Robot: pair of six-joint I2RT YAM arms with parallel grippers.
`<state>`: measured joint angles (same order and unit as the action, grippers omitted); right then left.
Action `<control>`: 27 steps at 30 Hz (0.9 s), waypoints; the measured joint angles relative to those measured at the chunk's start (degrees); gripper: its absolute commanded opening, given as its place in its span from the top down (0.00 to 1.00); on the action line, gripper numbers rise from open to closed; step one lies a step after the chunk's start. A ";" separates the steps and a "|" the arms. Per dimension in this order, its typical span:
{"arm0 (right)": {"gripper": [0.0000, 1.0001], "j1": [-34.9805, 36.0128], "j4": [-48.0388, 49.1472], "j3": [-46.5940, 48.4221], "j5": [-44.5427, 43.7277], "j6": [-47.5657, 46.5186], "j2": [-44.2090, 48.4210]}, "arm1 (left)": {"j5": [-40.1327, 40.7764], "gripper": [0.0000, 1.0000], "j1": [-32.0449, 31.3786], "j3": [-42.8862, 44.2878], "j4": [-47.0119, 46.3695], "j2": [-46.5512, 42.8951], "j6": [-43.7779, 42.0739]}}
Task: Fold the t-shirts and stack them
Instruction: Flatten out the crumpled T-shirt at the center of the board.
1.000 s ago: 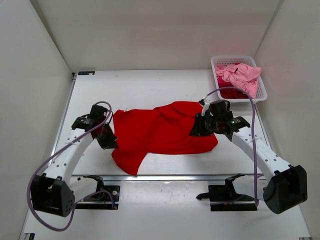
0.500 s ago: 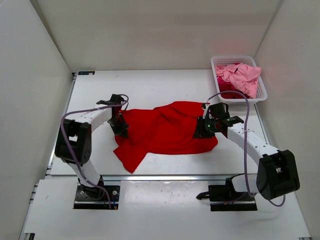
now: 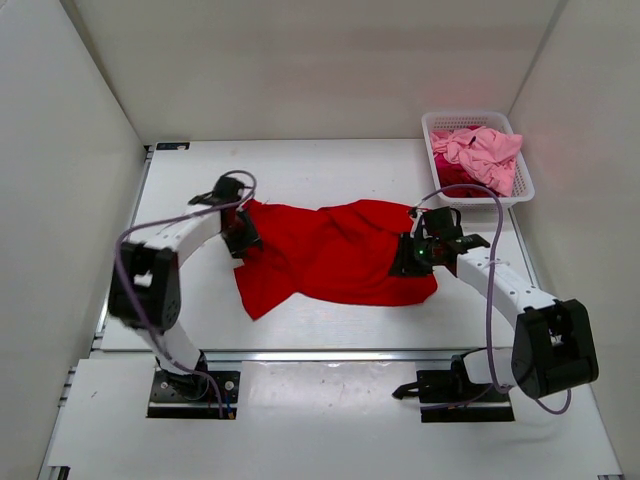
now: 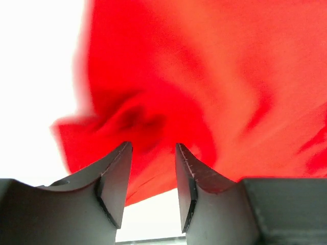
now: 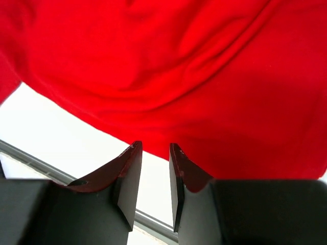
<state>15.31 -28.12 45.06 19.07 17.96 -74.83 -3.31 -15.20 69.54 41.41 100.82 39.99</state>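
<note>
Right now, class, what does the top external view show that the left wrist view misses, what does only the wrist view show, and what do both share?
Only the top view: the white basket holding a pink t-shirt, the right tool, the whole outline of the red t-shirt. Only the left wrist view: the left tool close up, open, gripping nothing. Both: the red t-shirt lying on the white table.
</note>
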 measured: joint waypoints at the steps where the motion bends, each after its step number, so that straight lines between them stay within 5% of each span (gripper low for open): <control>1: 0.74 0.00 -0.15 0.00 0.02 0.07 0.50 | 0.07 0.52 1.64 -3.48 -0.35 -3.91 -0.52; 2: 0.75 0.11 -0.26 0.02 0.07 0.11 1.16 | 0.55 0.62 4.07 -7.56 -0.31 -8.66 -1.11; 6: 0.74 0.92 -0.96 0.24 0.13 0.33 3.34 | 2.78 0.76 10.29 -15.50 -0.44 -19.69 -1.75; 12: 0.75 2.84 -2.40 0.39 0.46 0.33 4.96 | 0.09 0.56 12.70 -24.39 -8.57 -18.78 -0.50; 27: 0.75 4.04 -6.03 0.15 -0.09 1.60 11.80 | -1.36 0.63 11.43 -24.96 -20.90 -11.63 2.69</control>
<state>19.35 -34.15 45.21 18.98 19.55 -63.02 -4.67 -3.77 44.58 20.51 89.19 42.68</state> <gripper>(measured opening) 0.259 0.386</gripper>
